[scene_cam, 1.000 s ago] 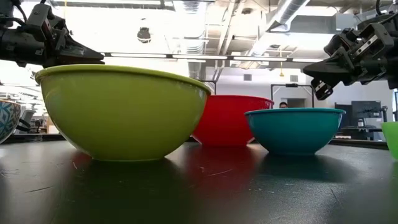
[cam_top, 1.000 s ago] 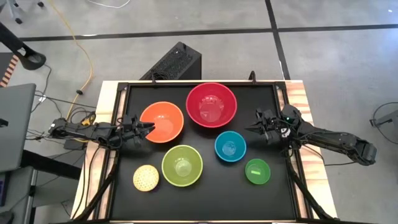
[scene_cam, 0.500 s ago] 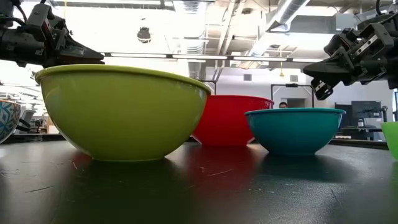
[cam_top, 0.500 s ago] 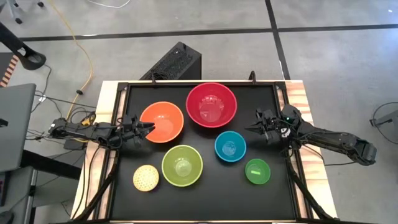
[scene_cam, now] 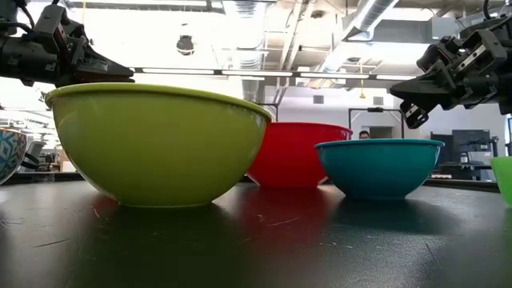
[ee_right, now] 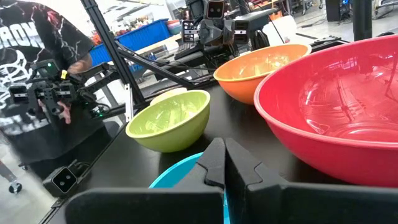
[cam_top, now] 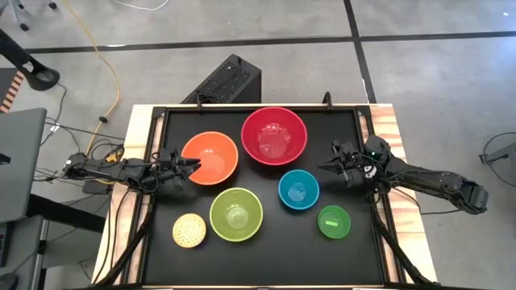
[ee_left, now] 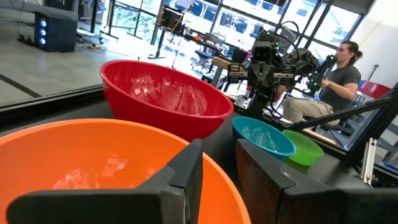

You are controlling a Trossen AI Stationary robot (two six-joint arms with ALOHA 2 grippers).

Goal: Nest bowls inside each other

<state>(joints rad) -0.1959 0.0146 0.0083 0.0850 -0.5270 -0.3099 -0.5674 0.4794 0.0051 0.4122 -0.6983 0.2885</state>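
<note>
Six bowls stand apart, each on its base, on the black table (cam_top: 169, 129): red (cam_top: 274, 135) at the far middle, orange (cam_top: 211, 157), lime-green (cam_top: 235, 214), blue (cam_top: 298, 190), small pale-yellow speckled (cam_top: 189, 230) and small bright green (cam_top: 334, 221). My left gripper (cam_top: 195, 167) hangs level over the orange bowl's left rim (ee_left: 205, 168) and is open with a narrow gap; I cannot see it touch the bowl. My right gripper (cam_top: 322, 167) is shut, in the air to the right of the red and blue bowls, above the blue bowl's rim (scene_cam: 380, 144).
A black box (cam_top: 226, 80) stands on the floor beyond the table's far edge, and a grey laptop (cam_top: 20, 161) and cables lie to the left. Wooden strips border the table's left and right sides. A seated person (ee_left: 336, 81) shows beyond the table, another person (ee_right: 37, 93) beyond the opposite side.
</note>
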